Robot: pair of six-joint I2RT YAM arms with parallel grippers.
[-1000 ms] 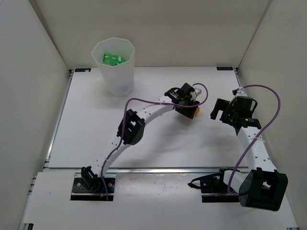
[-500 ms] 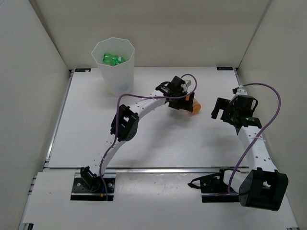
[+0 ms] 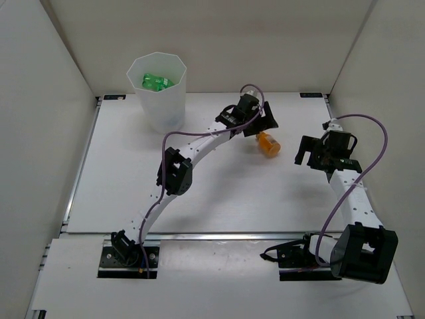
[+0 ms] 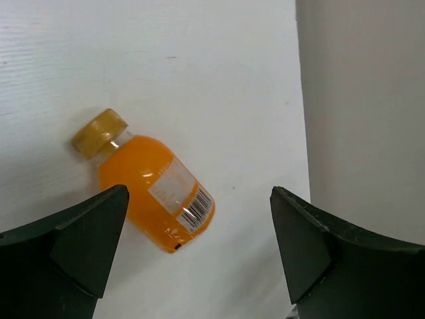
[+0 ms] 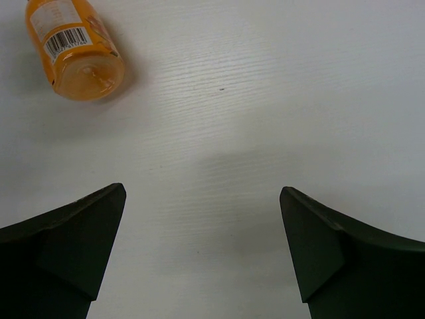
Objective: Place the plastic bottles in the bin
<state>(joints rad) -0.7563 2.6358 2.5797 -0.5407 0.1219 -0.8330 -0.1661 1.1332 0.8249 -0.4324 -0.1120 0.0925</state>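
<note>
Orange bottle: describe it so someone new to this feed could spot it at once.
From the translucent bin at the back left of the table, look right past the left gripper. The orange bottle lies on its side between that gripper and the right gripper, both open. It is the only bottle on the tabletop, yellow-capped; the green bottle is inside the bin.

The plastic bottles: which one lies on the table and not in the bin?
The orange bottle, on its side on the table near the open left hand. The green bottle is inside the bin.
</note>
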